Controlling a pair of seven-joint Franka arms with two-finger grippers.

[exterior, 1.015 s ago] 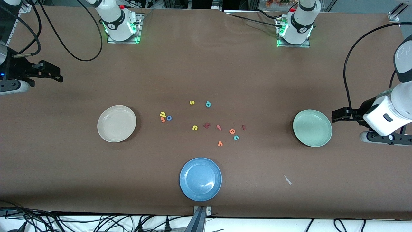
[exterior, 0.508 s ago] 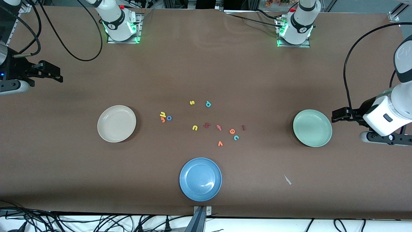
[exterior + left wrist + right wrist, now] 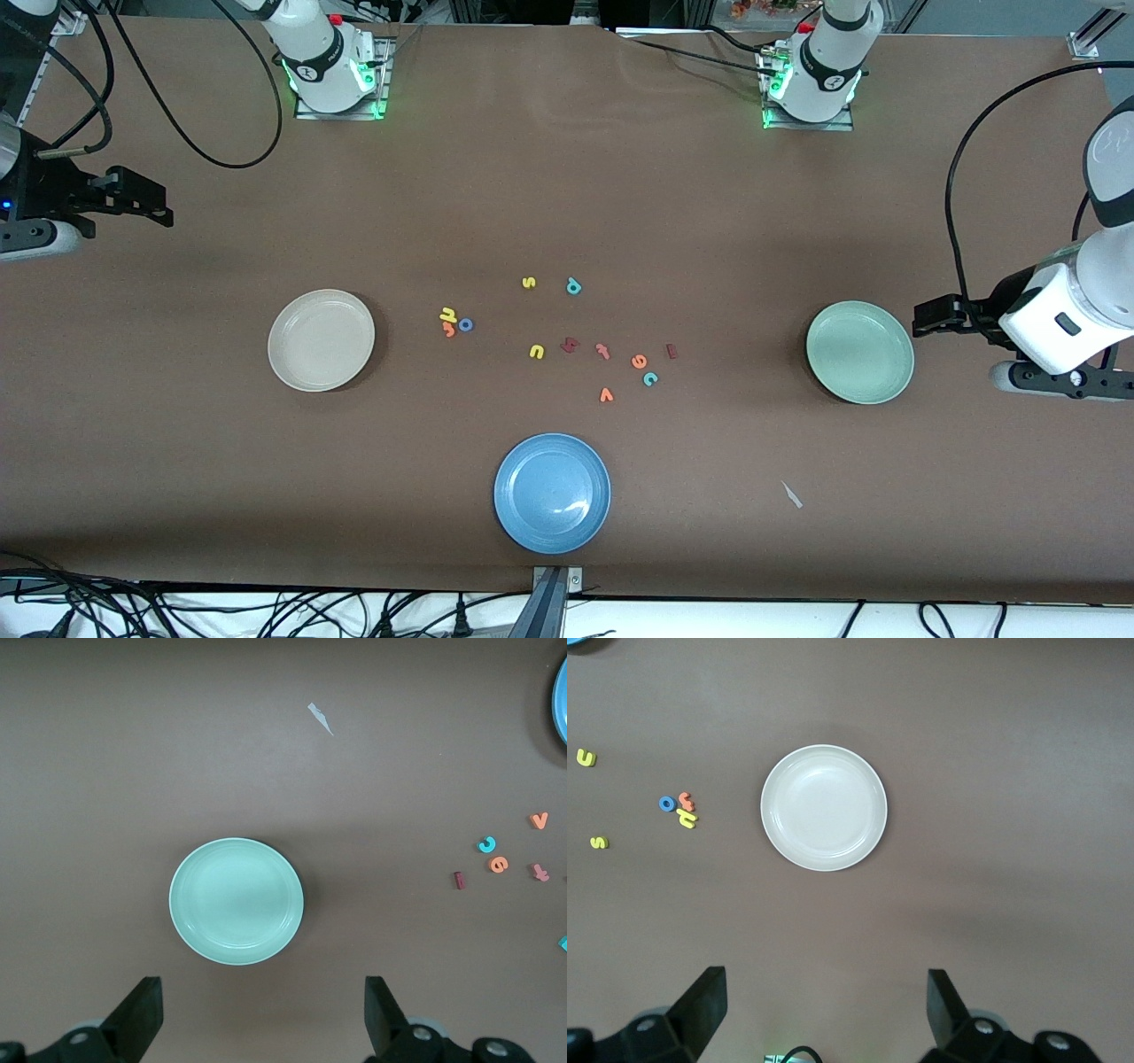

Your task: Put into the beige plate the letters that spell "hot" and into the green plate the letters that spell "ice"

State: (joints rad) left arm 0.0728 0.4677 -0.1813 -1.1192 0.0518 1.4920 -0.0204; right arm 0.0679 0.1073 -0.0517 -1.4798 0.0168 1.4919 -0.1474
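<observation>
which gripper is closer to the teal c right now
Left. The left gripper hangs open at its end of the table, just past the green plate from the teal c. The right gripper waits open at its own end, much farther off.

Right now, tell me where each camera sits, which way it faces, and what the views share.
Front view: high across the table, facing both arm bases; left gripper and right gripper wait at the table's ends.
Left wrist view: looks down on the green plate; its own open fingertips show.
Right wrist view: looks down on the beige plate; its own open fingertips show.
Shared: both plates also show in front; the blue o shows in front and right wrist.
</observation>
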